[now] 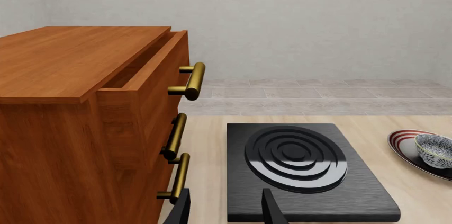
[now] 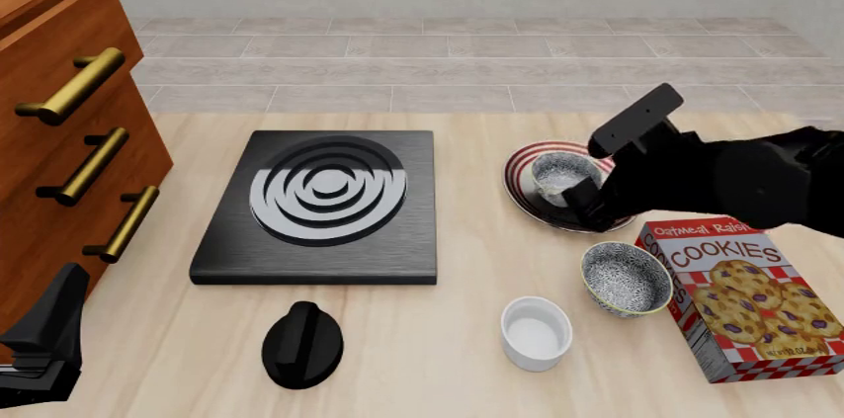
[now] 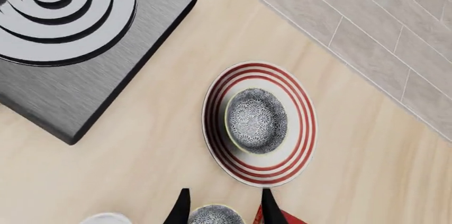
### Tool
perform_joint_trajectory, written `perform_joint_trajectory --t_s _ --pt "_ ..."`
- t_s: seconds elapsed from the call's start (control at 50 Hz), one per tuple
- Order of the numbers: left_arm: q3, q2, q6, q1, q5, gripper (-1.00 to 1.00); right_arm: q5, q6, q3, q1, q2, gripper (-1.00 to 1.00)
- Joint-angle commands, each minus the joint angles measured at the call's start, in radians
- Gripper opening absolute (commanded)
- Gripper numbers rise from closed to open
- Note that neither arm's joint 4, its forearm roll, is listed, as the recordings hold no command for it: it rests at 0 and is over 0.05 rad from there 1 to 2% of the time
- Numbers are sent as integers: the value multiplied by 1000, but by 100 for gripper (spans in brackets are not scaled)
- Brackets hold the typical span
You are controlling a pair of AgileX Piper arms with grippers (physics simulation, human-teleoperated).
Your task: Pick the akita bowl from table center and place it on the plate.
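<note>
The akita bowl (image 2: 564, 175) (image 3: 256, 120) sits upright inside the red-striped plate (image 2: 519, 184) (image 3: 300, 139); the left wrist view shows the bowl (image 1: 433, 150) and plate (image 1: 403, 142) at its far edge. My right gripper (image 2: 590, 203) (image 3: 224, 203) hovers just on the near side of the plate, open, fingers apart and holding nothing. A look-alike bowl (image 2: 626, 278) (image 3: 211, 215) stands on the table below it. My left gripper (image 1: 226, 205) (image 2: 46, 339) is open at the table's near left corner.
A black stove slab (image 2: 323, 203) with grey rings lies left of the plate, a black knob (image 2: 302, 344) in front of it. A white cup (image 2: 537, 331) and a cookies box (image 2: 745, 294) stand near right. A wooden drawer cabinet (image 2: 66, 141) fills the left, top drawer slightly open.
</note>
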Motion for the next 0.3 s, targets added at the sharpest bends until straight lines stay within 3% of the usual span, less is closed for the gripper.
perform_joint_trajectory --t_s 0.02,0.1,0.12,0.3 --pt "0 0 0 0 0 100 -22 74 122 36 -255 100" --pt "0 0 0 0 0 100 -84 117 205 52 -361 100" --pt "0 0 0 0 0 100 -86 153 219 59 -399 100" --pt "0 0 0 0 0 100 -79 192 307 108 -612 100"
